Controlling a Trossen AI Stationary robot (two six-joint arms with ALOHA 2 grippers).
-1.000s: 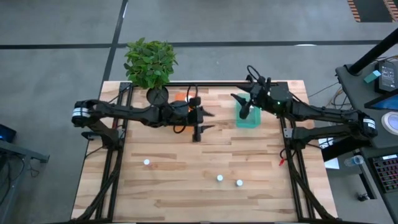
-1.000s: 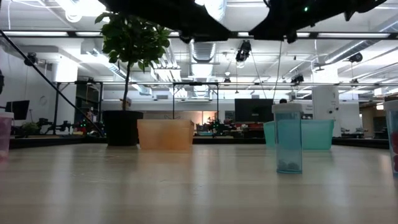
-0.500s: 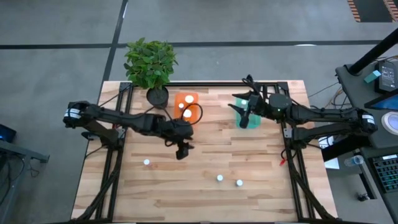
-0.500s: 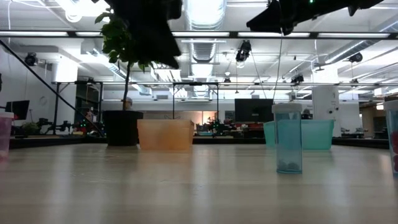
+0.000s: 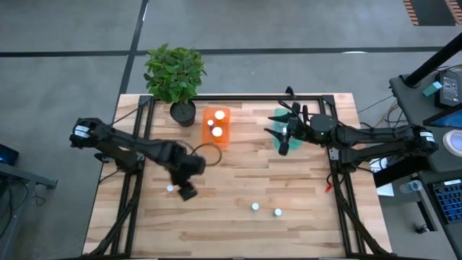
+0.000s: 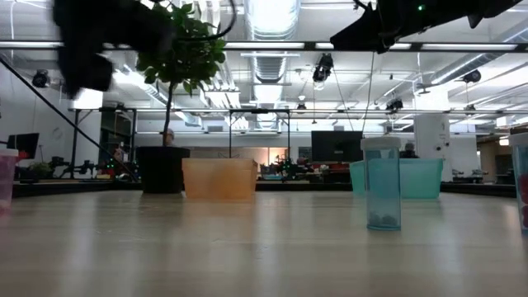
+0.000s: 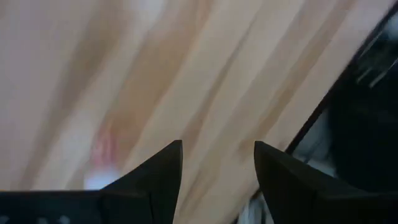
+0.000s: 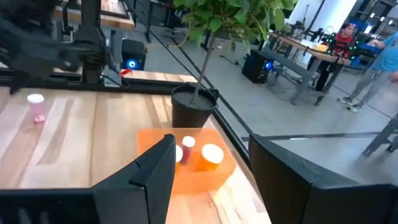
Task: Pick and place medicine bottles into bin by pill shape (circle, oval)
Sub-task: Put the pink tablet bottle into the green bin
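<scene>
Table (image 5: 238, 231) of light wood planks, two arms over it. Left gripper (image 5: 188, 192) sits low over the near-left area, just beside a white-capped bottle (image 5: 170, 189) — fingers (image 7: 155, 177) parted with a clear gap, nothing between them, blurred wood below. Right gripper (image 5: 283, 131) hovers above the teal bin (image 5: 290, 142) at the far right; its fingers (image 8: 155, 165) stand apart and carry nothing. Orange bin (image 5: 216, 127) at far centre, beside the potted plant (image 5: 175, 72), holds white-capped bottles (image 8: 211, 154) — three show in the right wrist view. Two more bottles stand on the near side of the table, one (image 5: 255, 207) near centre, one (image 5: 278, 212) just to its right. Low view: a teal-tinted bottle (image 6: 383, 183) stands upright in front of the teal bin (image 6: 421, 178), orange bin (image 6: 219, 178) next to the plant's black pot (image 6: 162, 169). A pink bottle (image 8: 36, 107) stands on the table in the right wrist view. People in the room beyond the table (image 8: 379, 59).
</scene>
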